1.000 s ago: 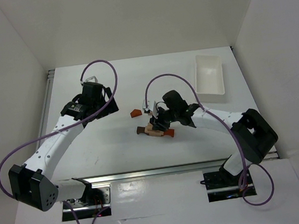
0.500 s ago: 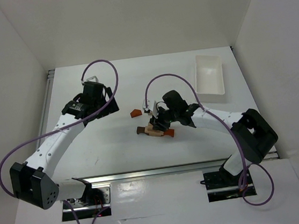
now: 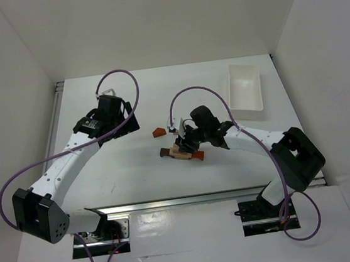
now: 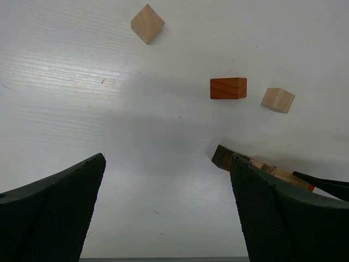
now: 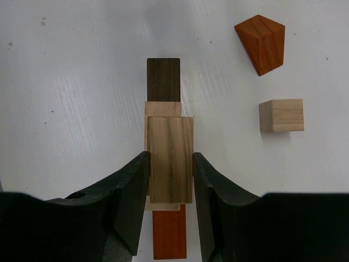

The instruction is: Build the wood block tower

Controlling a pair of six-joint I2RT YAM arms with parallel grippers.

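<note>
The wood block tower [image 5: 163,79] is a low stack: a dark brown bar and a reddish-orange bar [image 5: 169,232] at the bottom, and a light tan bar across their joint. A streaked tan block [image 5: 170,134] is on top. My right gripper [image 5: 170,159] is shut on that top block, one finger against each long side. In the top view the stack [image 3: 181,153] lies mid-table under the right gripper [image 3: 184,144]. A reddish-orange wedge [image 5: 262,42] and a tan cube [image 5: 281,115] lie loose beside it. My left gripper [image 4: 167,164] is open and empty, above bare table to the left [image 3: 120,121].
A white plastic tray [image 3: 246,91] stands at the back right. Another tan cube [image 4: 147,23] lies apart from the wedge [image 4: 228,88] and the nearer cube [image 4: 277,100]. White walls enclose the table on three sides.
</note>
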